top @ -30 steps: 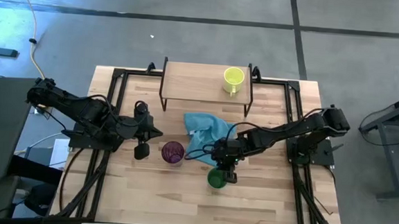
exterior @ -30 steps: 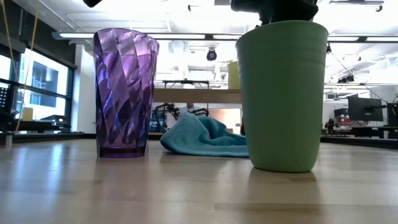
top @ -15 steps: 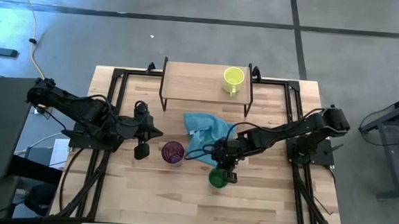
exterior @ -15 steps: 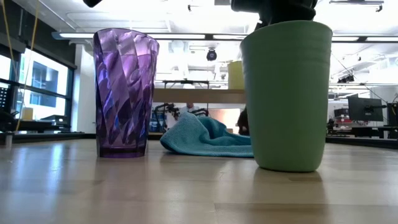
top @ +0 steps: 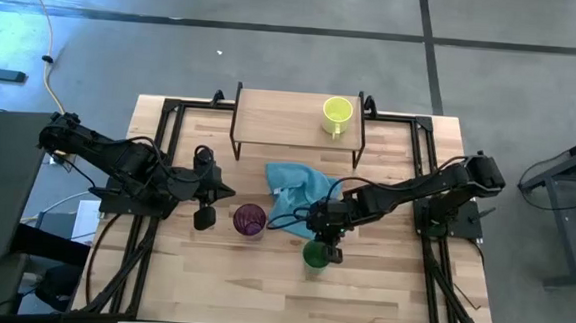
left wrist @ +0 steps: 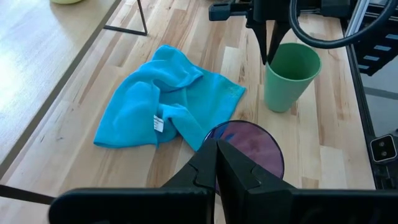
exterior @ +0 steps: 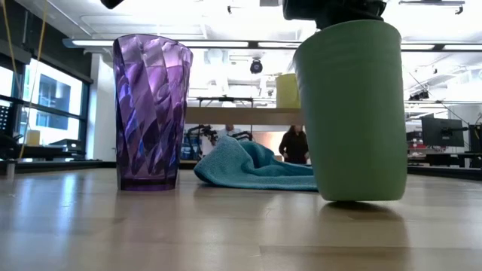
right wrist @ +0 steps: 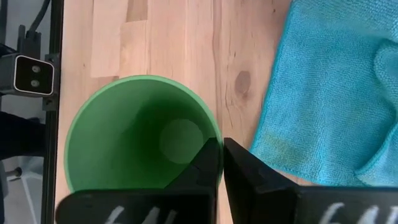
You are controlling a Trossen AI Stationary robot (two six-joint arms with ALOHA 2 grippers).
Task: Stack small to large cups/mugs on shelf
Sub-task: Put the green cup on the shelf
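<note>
Right hand is pinched tight on the green cup's rim, tipping it (one edge is off the tabletop) beside the blue cloth. Left hand sits closed, holding nothing.

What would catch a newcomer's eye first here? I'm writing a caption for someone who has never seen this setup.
Probably the green cup, pinched at its rim by the right end effector and tilted, its base partly off the table near the front edge. Next, the purple tumbler standing upright beside a crumpled blue cloth mid-table. The yellow-green mug sits alone on the shelf at the back.
</note>
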